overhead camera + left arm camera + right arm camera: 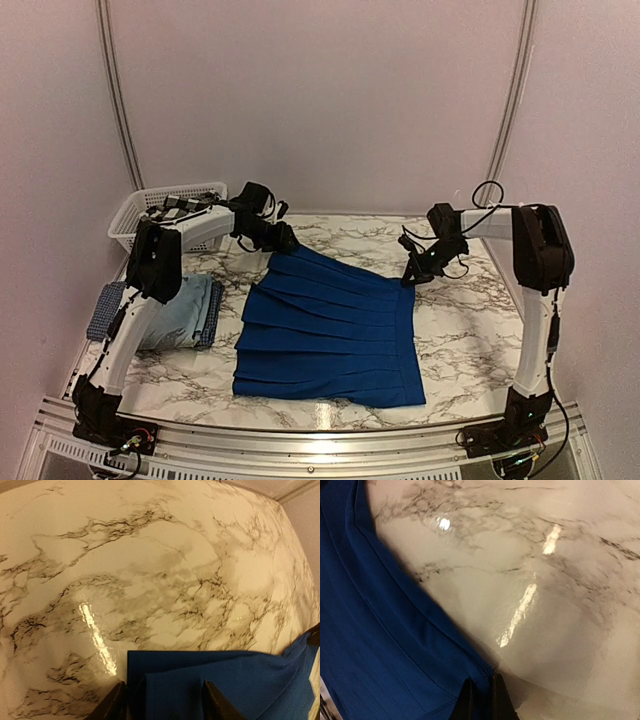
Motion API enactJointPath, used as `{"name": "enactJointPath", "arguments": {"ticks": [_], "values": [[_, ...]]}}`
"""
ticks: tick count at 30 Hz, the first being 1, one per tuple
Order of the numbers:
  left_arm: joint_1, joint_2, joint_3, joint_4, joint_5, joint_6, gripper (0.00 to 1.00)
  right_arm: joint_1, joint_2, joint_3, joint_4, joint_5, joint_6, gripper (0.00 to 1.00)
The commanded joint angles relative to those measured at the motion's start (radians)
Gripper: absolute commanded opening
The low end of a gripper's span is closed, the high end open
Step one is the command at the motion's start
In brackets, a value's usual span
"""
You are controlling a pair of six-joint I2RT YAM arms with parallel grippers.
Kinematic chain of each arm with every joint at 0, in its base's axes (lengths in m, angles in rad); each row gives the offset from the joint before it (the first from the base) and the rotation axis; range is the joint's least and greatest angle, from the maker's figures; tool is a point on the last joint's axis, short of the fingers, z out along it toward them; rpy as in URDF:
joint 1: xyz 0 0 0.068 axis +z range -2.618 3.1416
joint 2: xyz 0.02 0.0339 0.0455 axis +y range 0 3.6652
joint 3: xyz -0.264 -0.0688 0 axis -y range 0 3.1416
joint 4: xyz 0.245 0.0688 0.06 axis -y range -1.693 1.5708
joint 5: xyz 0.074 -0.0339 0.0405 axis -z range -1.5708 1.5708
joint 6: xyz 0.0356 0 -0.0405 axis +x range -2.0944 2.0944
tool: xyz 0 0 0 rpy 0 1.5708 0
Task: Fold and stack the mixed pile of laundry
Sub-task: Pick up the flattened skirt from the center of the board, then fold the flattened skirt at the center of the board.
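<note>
The royal-blue garment (330, 335) lay spread flat in the middle of the marble table (470, 320), ridged across its width, by pleats that could be made out from above. The left gripper (278, 240) sat at its far left corner. In the left wrist view the two fingers (114, 705) were cut off by the bottom edge and stood apart with the blue corner lying between them; whether they pressed on the cloth could not be told. The right gripper (412, 278) was at the far right corner, and its wrist view showed the fingers (500, 702) drawn together on the garment's hem, the pinched spot itself hidden by the dark fingers. To the left of the garment, a folded pale blue T-shirt (185, 312) rested on a small-checked navy cloth (103, 312), both partly covered by the left arm. A white lattice basket (135, 215) stood at the far left corner; its contents showed only as a dark-and-light patch behind the arm, too obscured to identify.
</note>
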Motion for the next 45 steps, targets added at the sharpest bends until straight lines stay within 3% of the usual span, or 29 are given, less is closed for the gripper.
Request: {"name": "enactJointPath", "arguments": {"ticks": [1,5,6,13,16,19,23,27,31,36,42,45], "values": [[0.001,0.050,0.045,0.124,0.064,-0.107,0.37,0.012,0.053,0.091,-0.052,0.052,0.019,0.00],[0.024,0.030,0.051,0.188,0.077,-0.146,0.03,0.011,0.058,0.183,-0.058,0.099,0.049,0.00],[0.032,0.018,0.049,0.201,0.076,-0.156,0.00,0.010,0.054,0.203,-0.059,0.104,0.056,0.00],[0.073,-0.109,0.027,0.304,0.136,-0.188,0.00,0.013,-0.066,0.246,-0.047,0.111,0.048,0.00],[0.072,-0.214,-0.060,0.307,0.165,-0.127,0.00,0.024,-0.143,0.211,-0.032,0.106,0.023,0.00],[0.050,-0.384,-0.237,0.308,0.173,-0.031,0.00,0.062,-0.228,0.138,-0.034,0.119,-0.018,0.00],[-0.023,-0.670,-0.650,0.307,0.141,0.127,0.00,0.132,-0.392,-0.054,-0.014,0.182,-0.057,0.00],[-0.121,-0.972,-1.068,0.344,0.055,0.237,0.00,0.176,-0.566,-0.307,0.047,0.187,0.017,0.00],[-0.218,-1.145,-1.419,0.432,-0.050,0.253,0.00,0.208,-0.703,-0.557,0.116,0.164,0.102,0.00],[-0.321,-1.116,-1.584,0.483,-0.167,0.163,0.00,0.263,-0.656,-0.588,0.121,0.207,0.148,0.00],[-0.325,-0.966,-1.499,0.465,-0.313,0.081,0.00,0.263,-0.463,-0.574,0.090,0.167,0.139,0.00],[-0.274,-0.906,-1.410,0.399,-0.379,0.045,0.00,0.262,-0.400,-0.520,0.113,0.105,0.163,0.00]]}}
